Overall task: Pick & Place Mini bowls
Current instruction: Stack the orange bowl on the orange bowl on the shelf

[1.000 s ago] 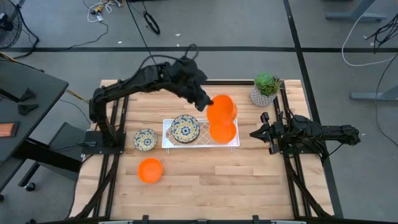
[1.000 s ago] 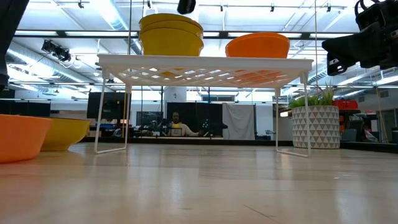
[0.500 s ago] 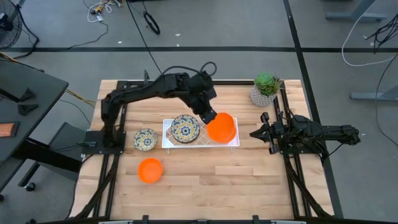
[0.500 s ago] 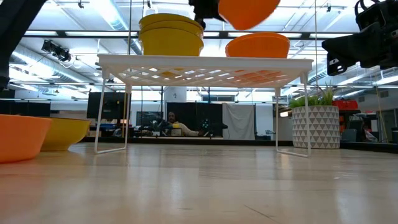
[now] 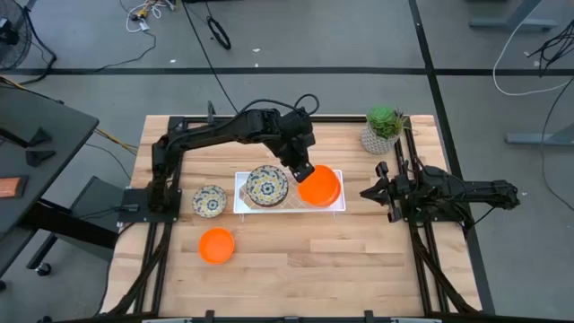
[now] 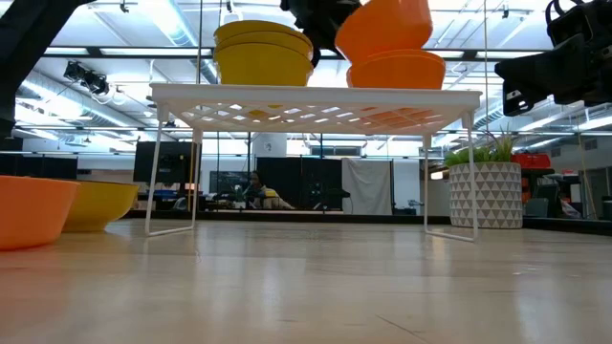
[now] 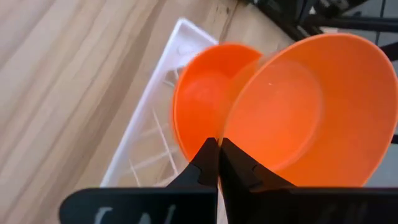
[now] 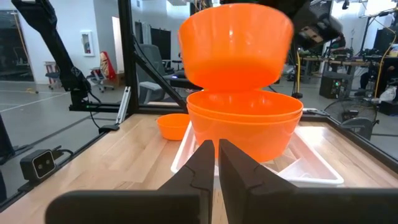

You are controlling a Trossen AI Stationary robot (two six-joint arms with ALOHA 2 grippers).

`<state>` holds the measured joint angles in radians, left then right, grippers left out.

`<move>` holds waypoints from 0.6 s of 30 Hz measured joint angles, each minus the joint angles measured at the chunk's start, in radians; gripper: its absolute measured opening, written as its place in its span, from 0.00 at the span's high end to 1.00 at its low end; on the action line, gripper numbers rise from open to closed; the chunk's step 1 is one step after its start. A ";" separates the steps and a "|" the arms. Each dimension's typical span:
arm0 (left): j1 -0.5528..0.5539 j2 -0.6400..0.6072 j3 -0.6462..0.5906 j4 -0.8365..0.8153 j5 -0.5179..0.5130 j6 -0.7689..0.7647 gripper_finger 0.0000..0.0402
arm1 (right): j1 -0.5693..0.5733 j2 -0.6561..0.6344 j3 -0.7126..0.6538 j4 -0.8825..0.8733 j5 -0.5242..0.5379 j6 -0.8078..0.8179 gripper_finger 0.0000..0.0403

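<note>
The left gripper [image 5: 302,170], jaws clamped on an orange bowl's [image 6: 382,29] rim, holds it tilted just above the orange stack [image 6: 397,70] on the white rack [image 6: 316,96]. Next: level it, lower, release. A second ago it was higher. The right gripper [image 5: 369,192] waits beside, jaws together.

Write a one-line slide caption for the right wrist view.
Left pincer holds an orange mini bowl tilted just above the orange bowls stacked on the white rack.
</note>
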<state>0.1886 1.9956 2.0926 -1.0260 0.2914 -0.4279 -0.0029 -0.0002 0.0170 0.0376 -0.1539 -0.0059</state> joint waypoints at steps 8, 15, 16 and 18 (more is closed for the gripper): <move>0.011 0.003 0.000 0.004 -0.057 0.019 0.99 | 0.000 0.000 0.000 0.000 0.000 0.000 0.93; 0.011 0.003 0.000 0.004 -0.082 0.031 0.99 | 0.000 0.000 0.000 0.000 0.000 0.000 0.93; 0.010 0.003 0.000 0.004 -0.085 0.032 0.99 | 0.000 0.000 0.000 0.000 0.000 0.000 0.93; 0.010 0.003 0.000 0.004 -0.086 0.032 0.99 | 0.000 0.000 0.000 0.000 0.000 0.000 0.93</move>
<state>0.1989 1.9984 2.0930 -1.0222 0.2053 -0.3958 -0.0029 -0.0002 0.0170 0.0376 -0.1539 -0.0055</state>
